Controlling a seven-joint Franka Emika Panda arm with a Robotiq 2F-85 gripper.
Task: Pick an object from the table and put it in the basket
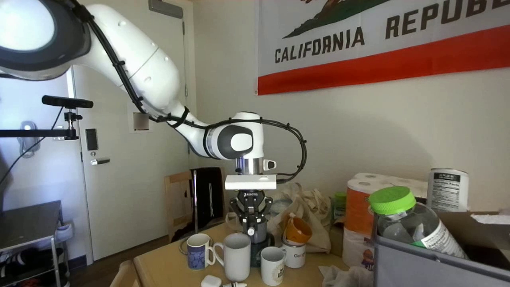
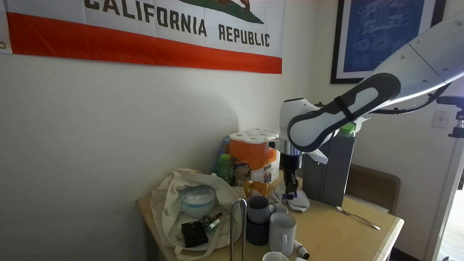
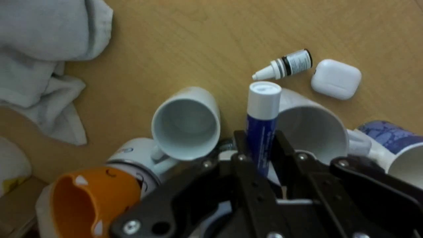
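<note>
A blue tube with a white cap is pinched in my gripper, which is shut on its sides. The capped end sticks out past the fingertips in the wrist view. Only a small blue bit of the tube shows in an exterior view, at the tips of my gripper. The tube hangs above the table, over a group of mugs. In an exterior view, the lower part of my gripper shows in front of a grey mug. Which thing is the basket I cannot tell.
Below the gripper stand a white mug, a bigger white mug, a blue-patterned mug and a tilted orange mug. A dropper bottle, white case, cloth, tote bag and grey bin surround them.
</note>
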